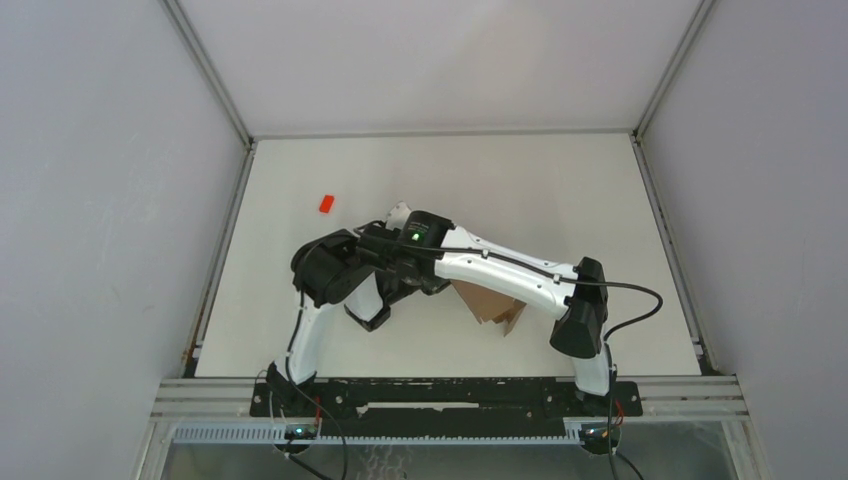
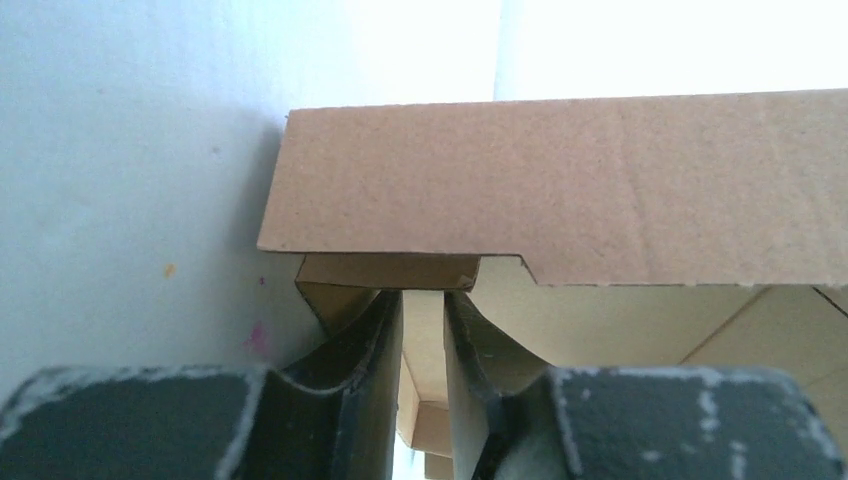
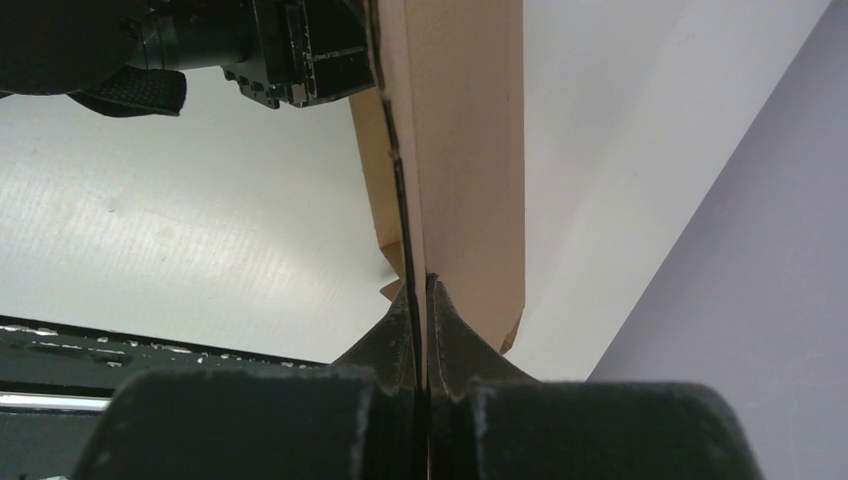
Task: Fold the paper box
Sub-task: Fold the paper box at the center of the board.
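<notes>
Top view: both arms cross over mid-table (image 1: 560, 190) and the paper box (image 1: 490, 300) is mostly hidden under the right arm (image 1: 500, 270) - only a brown corner shows, near the front edge. Neither gripper's tips are readable from up there.

Right wrist cam fills that in: right gripper (image 3: 421, 300) is clamped tight on a thin box panel (image 3: 470, 150) seen edge-on, no gap between the fingers. The left arm's black wrist hardware (image 3: 250, 40) sits just beside that same panel at top.

Left wrist cam: left gripper (image 2: 422, 300) has its fingers (image 2: 365, 350) narrowly apart with cardboard filling the gap - can't tell whether the pads actually press on it. A wide box panel (image 2: 600, 190) spans across just above the tips, with a small tab right at them.

Pose: left arm (image 1: 310, 330) elbow out to the left and folded back toward centre; right arm reaches long and high, diagonally left.

Room: bare table behind and to the right of the box. Small red block (image 1: 326, 203) lies well apart, back-left.
</notes>
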Motion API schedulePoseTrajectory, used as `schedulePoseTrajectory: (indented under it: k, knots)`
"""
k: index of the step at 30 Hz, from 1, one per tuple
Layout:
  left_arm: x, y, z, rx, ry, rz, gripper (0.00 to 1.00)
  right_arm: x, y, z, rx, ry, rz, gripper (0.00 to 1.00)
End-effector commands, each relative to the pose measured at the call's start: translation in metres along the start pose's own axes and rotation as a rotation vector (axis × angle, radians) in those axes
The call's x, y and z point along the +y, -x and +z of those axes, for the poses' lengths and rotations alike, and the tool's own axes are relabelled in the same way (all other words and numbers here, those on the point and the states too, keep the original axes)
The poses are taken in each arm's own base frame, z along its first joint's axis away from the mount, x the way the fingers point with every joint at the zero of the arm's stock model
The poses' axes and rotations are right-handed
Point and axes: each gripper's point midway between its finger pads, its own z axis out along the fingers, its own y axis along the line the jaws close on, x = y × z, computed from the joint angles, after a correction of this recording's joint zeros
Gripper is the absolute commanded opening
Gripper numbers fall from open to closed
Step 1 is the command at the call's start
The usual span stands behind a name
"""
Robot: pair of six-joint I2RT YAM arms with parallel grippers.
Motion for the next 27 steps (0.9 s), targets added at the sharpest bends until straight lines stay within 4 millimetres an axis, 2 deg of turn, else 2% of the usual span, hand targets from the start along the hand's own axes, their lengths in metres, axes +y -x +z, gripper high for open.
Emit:
schedulePoseTrajectory:
  k: [1, 7, 11, 14, 23, 27]
  knots:
    - [0.051, 0.002, -0.011, -0.005, 0.170, -0.036, 0.28, 0.019, 0.010, -0.001, -0.010, 0.074, 0.112, 0.00]
    - [0.059, -0.001, -0.006, 0.016, 0.187, -0.040, 0.26, 0.022, 0.010, -0.004, -0.013, 0.073, 0.125, 0.00]
    - [0.060, -0.002, 0.004, 0.039, 0.197, -0.020, 0.23, 0.021, 0.010, -0.004, -0.008, 0.053, 0.133, 0.00]
    - [0.053, -0.001, 0.012, 0.051, 0.187, -0.003, 0.20, 0.018, 0.011, -0.004, -0.004, 0.035, 0.141, 0.00]
    - [0.028, 0.002, 0.041, 0.091, 0.145, 0.036, 0.21, -0.002, 0.014, 0.001, 0.006, -0.002, 0.179, 0.00]
    - [0.023, 0.001, 0.048, 0.104, 0.148, 0.055, 0.22, -0.012, 0.012, 0.004, 0.016, -0.015, 0.195, 0.00]
